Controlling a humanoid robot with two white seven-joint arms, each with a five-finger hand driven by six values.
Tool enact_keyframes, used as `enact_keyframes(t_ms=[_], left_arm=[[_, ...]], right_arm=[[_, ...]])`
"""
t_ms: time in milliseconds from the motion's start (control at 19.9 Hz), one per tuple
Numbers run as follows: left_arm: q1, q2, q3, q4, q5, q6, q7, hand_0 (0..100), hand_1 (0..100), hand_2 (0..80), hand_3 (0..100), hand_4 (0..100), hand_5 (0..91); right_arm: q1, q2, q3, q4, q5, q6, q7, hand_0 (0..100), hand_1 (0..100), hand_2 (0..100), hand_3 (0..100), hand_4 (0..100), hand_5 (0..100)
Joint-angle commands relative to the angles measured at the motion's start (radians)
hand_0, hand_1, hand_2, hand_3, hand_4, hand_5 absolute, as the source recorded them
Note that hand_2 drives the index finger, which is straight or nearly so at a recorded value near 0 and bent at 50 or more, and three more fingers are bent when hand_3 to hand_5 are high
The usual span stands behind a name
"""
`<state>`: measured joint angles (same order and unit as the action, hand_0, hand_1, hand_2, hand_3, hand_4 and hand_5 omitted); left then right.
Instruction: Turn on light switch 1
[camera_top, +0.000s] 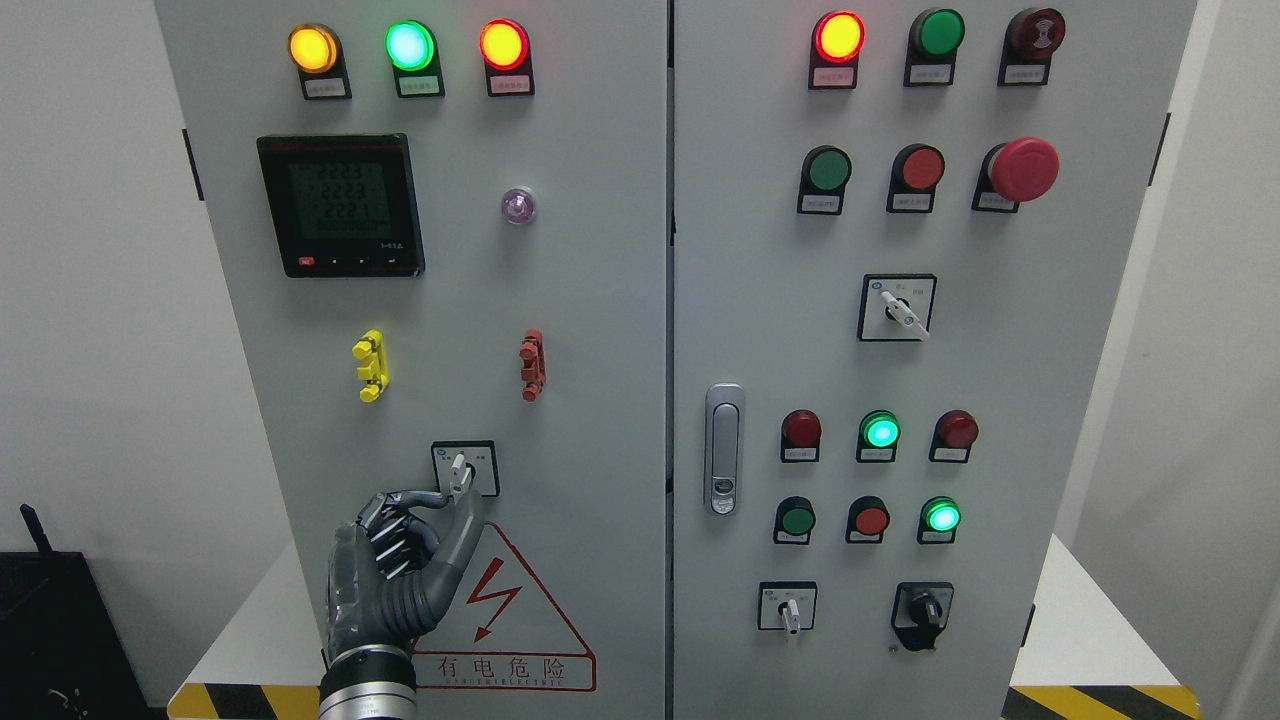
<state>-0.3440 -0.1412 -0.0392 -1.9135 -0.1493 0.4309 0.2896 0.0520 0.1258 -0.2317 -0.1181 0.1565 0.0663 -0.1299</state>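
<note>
A tall grey electrical cabinet fills most of what I can see, split by a vertical seam into a left door and a right door, with pale walls on either side and yellow-and-black hazard striping along the base at both lower corners. On the left door, a black digital meter sits high up, its dim screen showing rows of digits too faint to read with confidence. Below it and near the bottom of that door is a red-outlined triangular warning sign with a lightning bolt. The left hand comes up from the bottom edge, dark grey and jointed, its wrist ringed in metal. Its fingers are curled narrow, thumb and forefinger pinched up against the small white lever of the rotary switch, which sits in a square black-framed plate just above the warning sign, low on the left door; the lever stands nearly upright, tipped a touch to the right. Across the top of the left door, three round lamps glow amber, green and red. On the right door a big red mushroom button juts out near the top right, and a silver door latch stands beside the seam.
</note>
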Motion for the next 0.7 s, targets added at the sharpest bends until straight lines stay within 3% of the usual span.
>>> enact_keyframes(t_ms=[0, 652], left_arm=[[-0.009, -0.003, 0.001, 0.01, 0.0, 0.002, 0.0, 15, 69, 53.1, 91, 96, 86.6], [-0.027, -0.003, 0.01, 0.01, 0.0, 0.022, 0.0, 16, 68, 55.2, 94, 96, 86.6]], right_arm=[[0.0, 0.0, 0.0, 0.0, 0.0, 0.0, 0.0, 31, 0, 0, 0, 0, 0], [0.0, 0.0, 0.0, 0.0, 0.0, 0.0, 0.0, 31, 0, 0, 0, 0, 0]])
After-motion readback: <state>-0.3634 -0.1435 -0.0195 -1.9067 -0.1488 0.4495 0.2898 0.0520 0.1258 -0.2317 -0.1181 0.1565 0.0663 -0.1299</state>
